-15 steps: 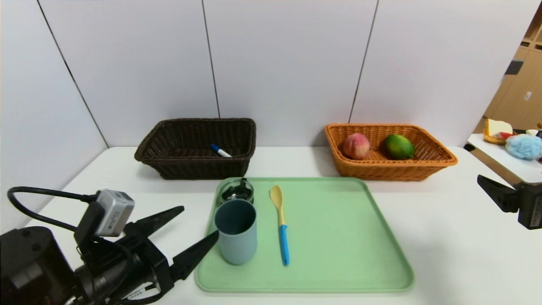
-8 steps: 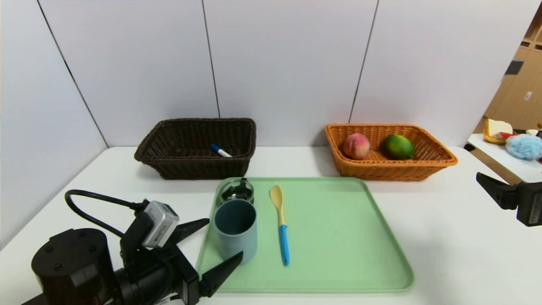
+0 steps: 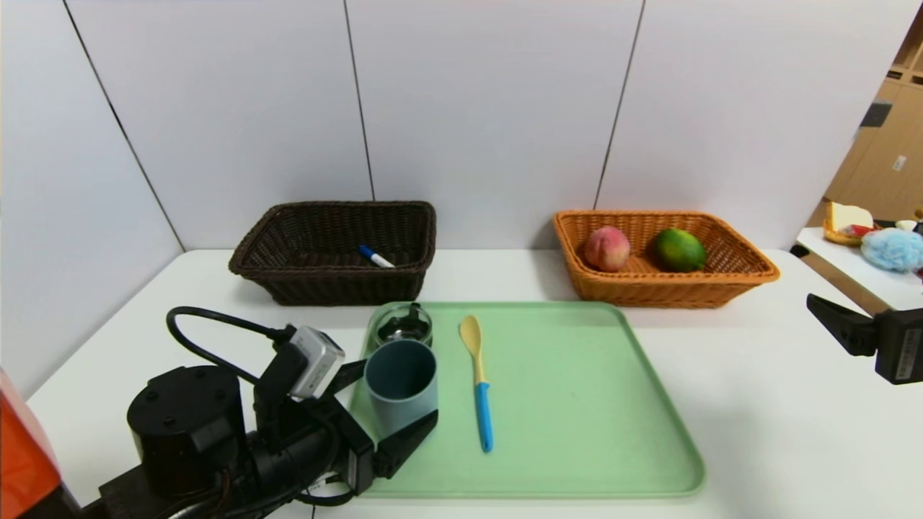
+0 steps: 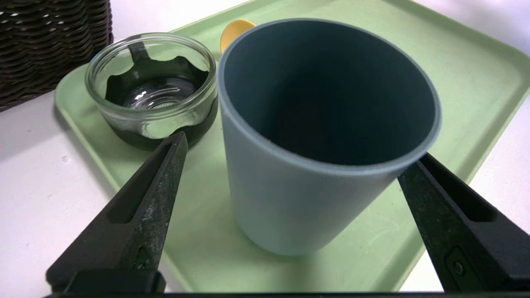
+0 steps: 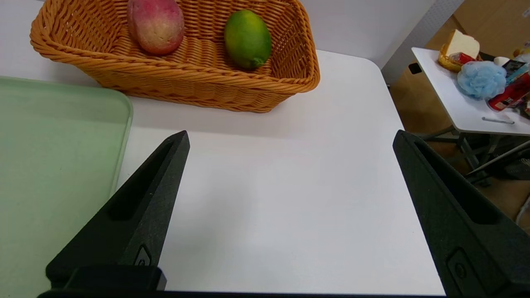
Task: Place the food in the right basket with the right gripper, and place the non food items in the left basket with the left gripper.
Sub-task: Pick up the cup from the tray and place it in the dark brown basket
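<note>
A blue-grey cup (image 3: 401,393) stands upright on the left part of the green tray (image 3: 577,432). My left gripper (image 3: 400,395) is open, one finger on each side of the cup (image 4: 290,198), with a gap on the jar side. Just behind the cup sits a small glass jar (image 3: 402,324), and a yellow-and-blue spoon (image 3: 477,375) lies to its right. A white marker (image 3: 376,256) lies in the dark brown left basket (image 3: 288,238). The peach (image 3: 606,248) and green citrus (image 3: 678,249) rest in the orange right basket (image 3: 721,277). My right gripper (image 5: 290,134) hovers open and empty over bare table at the far right.
A white wall runs close behind both baskets. A side table (image 3: 865,281) with a blue sponge and other clutter stands off the main table's right edge. An orange object (image 3: 21,447) shows at the near left corner. The tray's right half is bare.
My left arm has swung right and forward, so its open fingers now straddle the cup instead of standing left of the tray. The right gripper has barely shifted.
</note>
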`<state>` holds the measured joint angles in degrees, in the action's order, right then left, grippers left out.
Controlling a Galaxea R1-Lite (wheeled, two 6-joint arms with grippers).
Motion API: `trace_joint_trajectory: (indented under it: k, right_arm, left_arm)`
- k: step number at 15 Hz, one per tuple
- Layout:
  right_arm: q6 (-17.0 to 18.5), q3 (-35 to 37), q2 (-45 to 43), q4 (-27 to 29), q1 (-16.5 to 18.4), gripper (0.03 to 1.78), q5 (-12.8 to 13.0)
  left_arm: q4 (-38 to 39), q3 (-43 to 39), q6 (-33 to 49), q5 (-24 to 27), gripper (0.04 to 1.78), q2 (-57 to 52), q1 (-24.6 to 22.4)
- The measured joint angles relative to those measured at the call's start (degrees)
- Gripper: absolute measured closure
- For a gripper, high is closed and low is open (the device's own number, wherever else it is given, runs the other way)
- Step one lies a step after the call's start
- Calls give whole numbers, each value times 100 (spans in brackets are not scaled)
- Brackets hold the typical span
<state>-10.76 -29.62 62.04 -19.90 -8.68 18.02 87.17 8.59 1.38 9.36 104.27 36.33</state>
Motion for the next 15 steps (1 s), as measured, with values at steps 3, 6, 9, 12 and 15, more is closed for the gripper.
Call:
trace_joint_trajectory:
  k: [3,6,9,12,15]
  right_arm:
    - [66,0,44,0,2,12,-16]
    - [107,7,83,0,4,12,-39]
    - [110,16,105,-2,4,12,-123]
    - [104,41,107,0,2,12,-127]
    - [99,50,102,-5,2,12,-127]
  left_arm:
    - [0,185,-9,-18,13,150,129]
    - [0,229,-85,-22,13,251,151]
    - [0,218,-228,-22,13,306,156]
    - [-2,245,-276,-29,43,328,156]
    - [-2,238,-278,-29,68,329,151]
